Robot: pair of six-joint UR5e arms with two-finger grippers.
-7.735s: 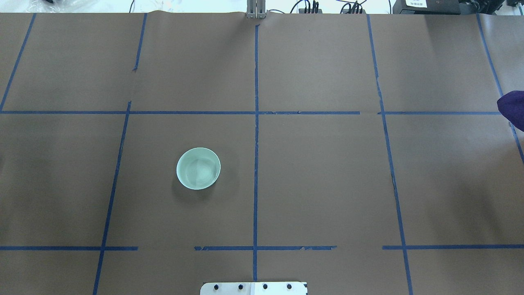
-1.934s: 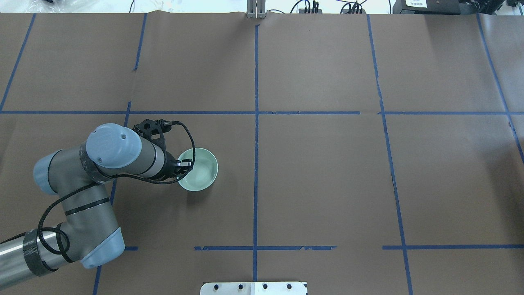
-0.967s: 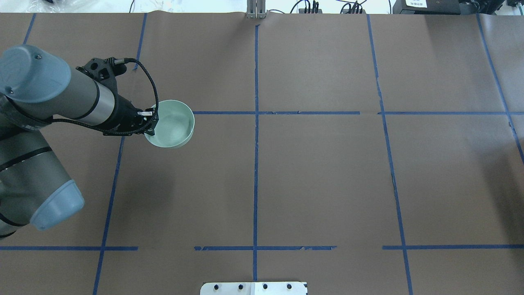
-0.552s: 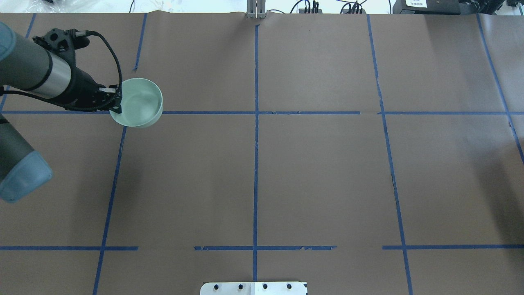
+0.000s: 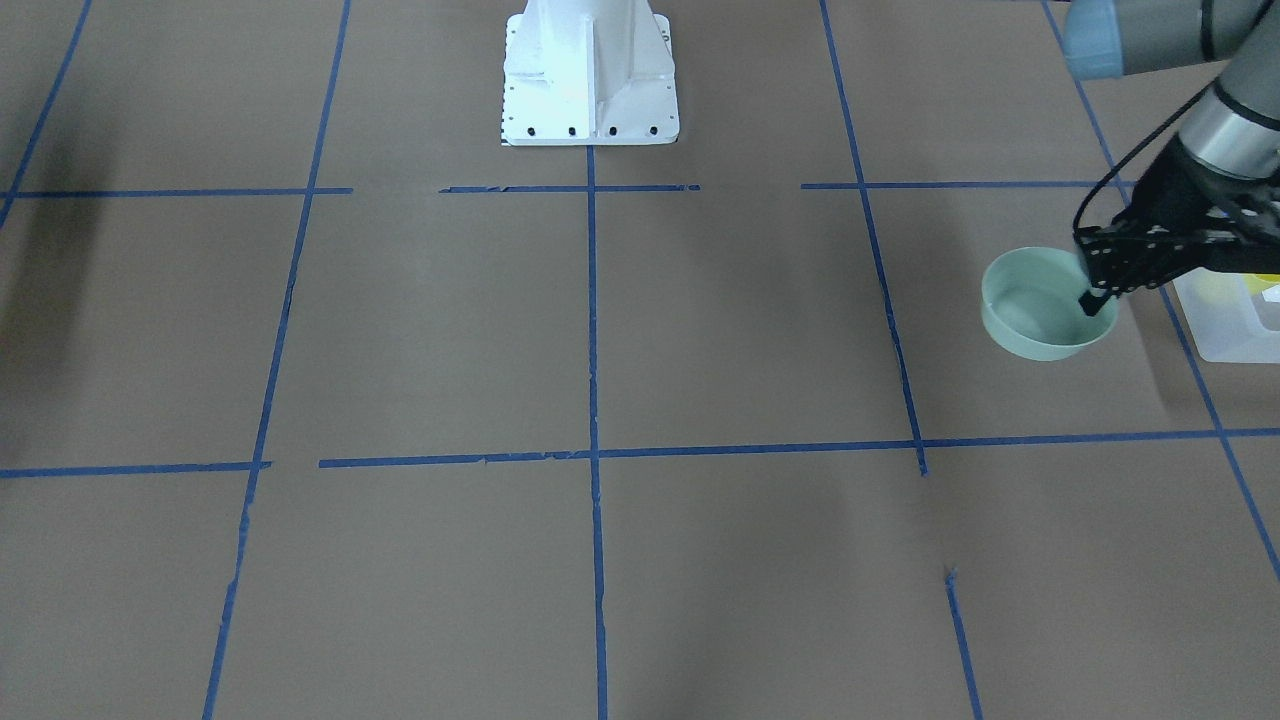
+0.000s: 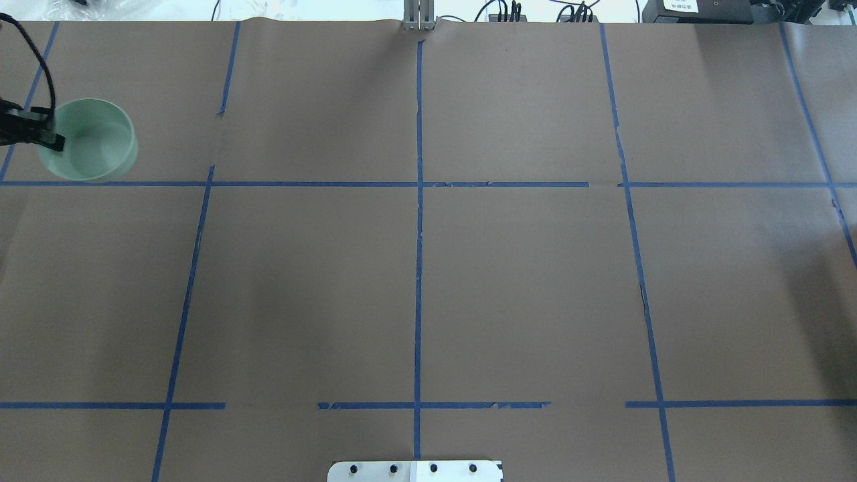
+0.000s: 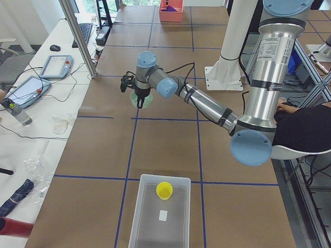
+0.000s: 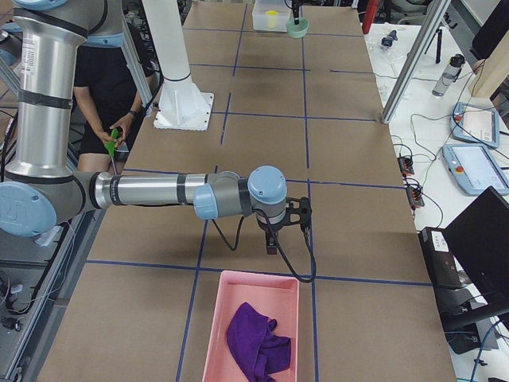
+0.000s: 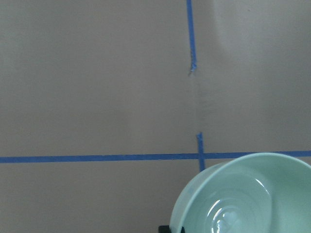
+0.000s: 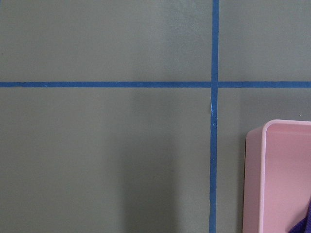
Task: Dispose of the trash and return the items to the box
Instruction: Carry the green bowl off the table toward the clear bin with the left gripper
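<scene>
The left gripper (image 5: 1094, 298) was clenched on the rim of the pale green bowl (image 5: 1035, 318), with one finger visible inside the wall. The bowl hung on the gripper's side toward the centre of the bench (image 5: 700, 330) and appeared to be carried clear of the brown paper. Over the preceding two seconds the bowl had been lifted from its resting spot near the middle of the robot's left half. It had then been swung steadily outward and away from the robot's base, so that in the overhead view only the fingertips and a loop of cable remained in frame. Farther out on the gripper's outboard side lay the box (image 7: 160, 227), translucent and open-topped. The yellow cup (image 7: 164, 189) already sat inside it, at the end nearer the gripper, and a small white label lay on its floor. The bowl was not yet over the box, so the transfer was judged to be late in its carrying phase, with lowering and release still to come. The right gripper (image 8: 273, 243) hung well apart at the opposite end of the bench, beside the pink tray (image 8: 231, 274) holding a purple cloth (image 8: 253, 341). Whether its jaws were open could not be told.
</scene>
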